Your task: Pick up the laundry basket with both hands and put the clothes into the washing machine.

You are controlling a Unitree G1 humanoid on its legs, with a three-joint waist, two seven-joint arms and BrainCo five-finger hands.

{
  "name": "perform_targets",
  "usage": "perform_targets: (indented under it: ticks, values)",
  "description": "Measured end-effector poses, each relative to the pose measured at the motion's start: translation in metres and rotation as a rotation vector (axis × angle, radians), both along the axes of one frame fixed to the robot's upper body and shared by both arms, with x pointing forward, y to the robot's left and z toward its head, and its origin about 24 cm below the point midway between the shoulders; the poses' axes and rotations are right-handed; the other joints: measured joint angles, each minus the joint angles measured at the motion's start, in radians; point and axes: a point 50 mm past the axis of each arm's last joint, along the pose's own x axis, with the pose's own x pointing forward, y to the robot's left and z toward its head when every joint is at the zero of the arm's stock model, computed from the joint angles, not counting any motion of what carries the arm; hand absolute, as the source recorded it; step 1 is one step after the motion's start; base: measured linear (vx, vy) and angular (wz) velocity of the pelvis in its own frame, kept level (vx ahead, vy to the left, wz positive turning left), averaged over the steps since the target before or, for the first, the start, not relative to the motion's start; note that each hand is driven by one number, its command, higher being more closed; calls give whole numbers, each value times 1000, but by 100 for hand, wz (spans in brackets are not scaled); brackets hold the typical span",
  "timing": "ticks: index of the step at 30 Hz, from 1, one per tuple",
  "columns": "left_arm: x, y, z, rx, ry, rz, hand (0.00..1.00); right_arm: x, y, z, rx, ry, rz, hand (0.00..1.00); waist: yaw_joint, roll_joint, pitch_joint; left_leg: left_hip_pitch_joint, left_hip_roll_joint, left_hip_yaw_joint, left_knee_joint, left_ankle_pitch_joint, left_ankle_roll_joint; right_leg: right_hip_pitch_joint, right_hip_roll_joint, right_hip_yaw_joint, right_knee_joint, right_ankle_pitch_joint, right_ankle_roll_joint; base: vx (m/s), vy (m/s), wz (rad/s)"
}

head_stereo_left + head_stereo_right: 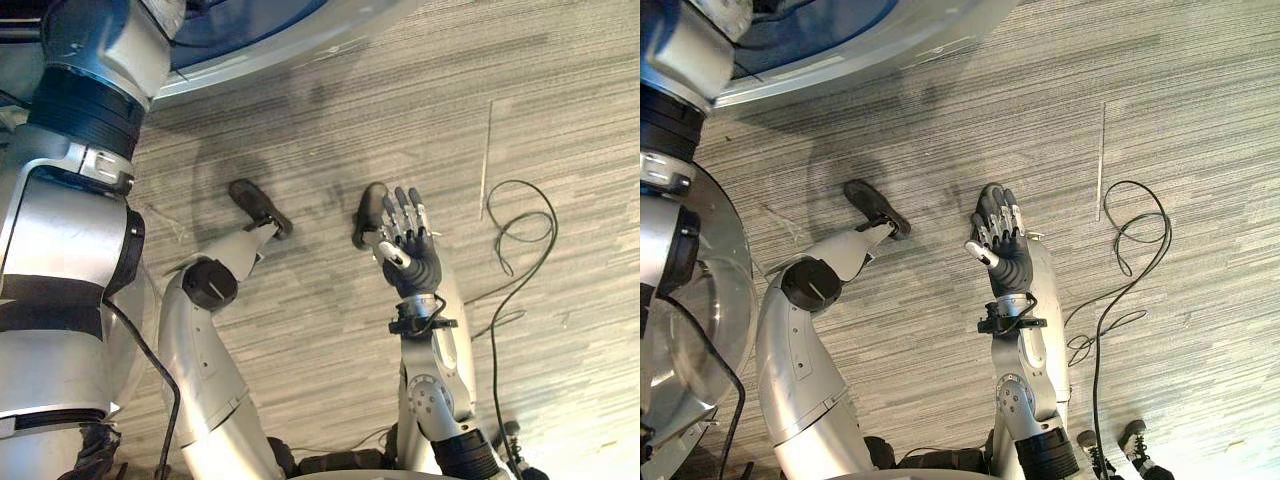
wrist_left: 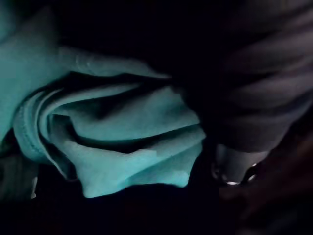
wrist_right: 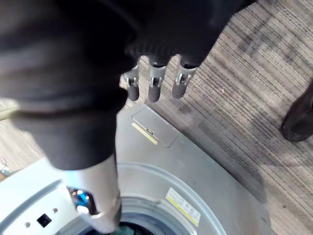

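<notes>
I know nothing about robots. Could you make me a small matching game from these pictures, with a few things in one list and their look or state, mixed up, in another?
Things:
1. right robot hand
2. cloth
3. washing machine
4. carpet

Descriptions:
A. teal, crumpled in a dark space
B. striped, lying under everything
C. open, fingers straight, held above the carpet
D. pale grey casing with a round opening

Pairs: 1-C, 2-A, 3-D, 4-B.
</notes>
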Motion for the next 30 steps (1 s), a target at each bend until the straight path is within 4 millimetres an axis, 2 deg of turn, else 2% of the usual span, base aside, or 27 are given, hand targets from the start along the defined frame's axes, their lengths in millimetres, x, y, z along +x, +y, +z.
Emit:
perform_targets:
  ticks: [2, 5, 7, 8, 10, 13, 14, 18, 21, 24, 27, 30]
  values:
    - [-5, 2, 8, -149, -26, -92, 0, 1, 1, -3, -6, 19, 8, 0, -1, 0, 0, 6, 1, -5, -1, 0, -1, 12, 3, -6, 0, -3, -4, -63, 4, 1]
    - [-15, 2, 20, -77, -141, 1, 0, -1, 2, -6, -13, 27, 13, 0, 1, 0, 0, 6, 1, -7, -13, 3, -5, 14, 3, -13, -9, -3, -5, -62, 5, 1]
    - [-19, 1, 20, 137, -225, 188, 0, -1, 2, -5, -10, 19, 8, 0, 4, 0, 0, 5, 1, -7, -20, 5, -8, 14, 2, -15, -18, -2, -7, -63, 13, -3]
    - [-19, 1, 20, 162, -234, 211, 0, -1, 2, -5, -10, 18, 6, 0, 4, 0, 0, 5, 1, -7, -20, 5, -8, 14, 2, -16, -18, -2, -7, -58, 12, 1]
    - [-18, 2, 13, 390, -280, 355, 0, -2, 0, -5, 0, 2, -8, 0, 5, 0, 0, 3, 0, -7, -22, 5, -8, 14, 2, -17, -21, -2, -8, -58, 14, 1]
    - [-17, 2, 2, 588, -250, 368, 0, -4, -2, -5, 22, -1, -8, 0, 7, 0, 0, 3, 1, -7, -22, 5, -8, 13, 2, -18, -20, -2, -8, -61, 15, -1]
    - [-17, -3, -4, 679, -236, 347, 0, -11, -4, -7, 33, 0, -10, 0, 16, 0, 0, 2, 2, -7, -21, 5, -8, 11, 3, -18, -20, -4, -4, -62, 10, -2]
    - [-13, -11, -18, 825, -173, 315, 0, -23, -9, -10, 44, 9, -22, 0, 23, 0, 0, -1, 2, -7, -21, 5, -9, 10, 1, -19, -22, -6, 0, -60, 12, 0]
    - [-10, -14, -26, 891, -140, 321, 0, -29, -11, -9, 45, -2, -19, 0, 22, 0, 0, -3, 1, -6, -20, 4, -9, 8, -1, -19, -21, -6, 0, -70, 22, 0]
    - [-13, -12, -26, 938, -142, 338, 0, -33, -14, -9, 40, -6, -26, 0, 21, 0, 0, -4, 1, -6, -20, 5, -9, 6, -1, -18, -21, -6, 0, -56, 13, 0]
    - [-19, -8, -22, 957, -163, 362, 0, -36, -18, -8, 22, -16, -31, 0, 20, 0, 0, -4, 0, -6, -22, 5, -9, 6, 0, -18, -21, -6, 0, -60, 12, 0]
    - [-28, 2, -8, 876, -209, 397, 0, -37, -20, -7, 15, -31, -33, 0, 20, 0, 0, -4, -3, -1, -27, 6, -11, -1, -2, -14, -21, -6, 0, -69, 13, 2]
